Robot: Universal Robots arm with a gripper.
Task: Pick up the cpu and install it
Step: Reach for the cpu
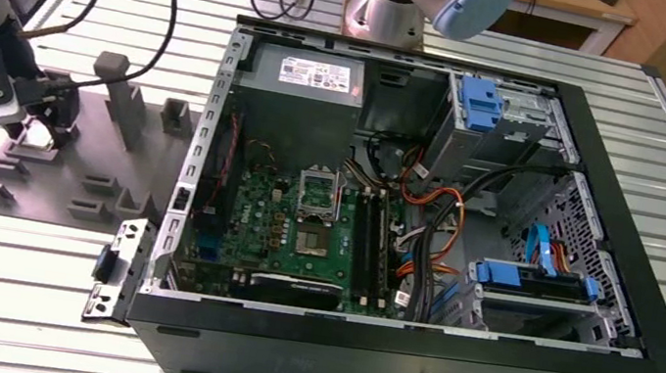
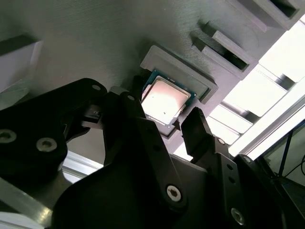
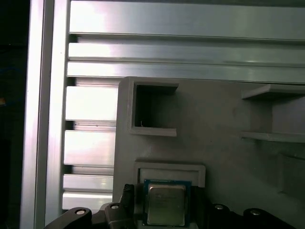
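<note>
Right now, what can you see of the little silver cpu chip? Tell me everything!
The cpu is a small, flat square with a dull silver metal top that shines in the light, and a thin green rim around it. It lies flat in a shallow pocket of a grey plastic holder, not lifted out. In the second wrist view the black tool sits close around it. Whether it touches the chip is unclear.

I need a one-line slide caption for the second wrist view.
Open gripper straddles the cpu, which lies in a raised pocket of the grey holder plate.
</note>
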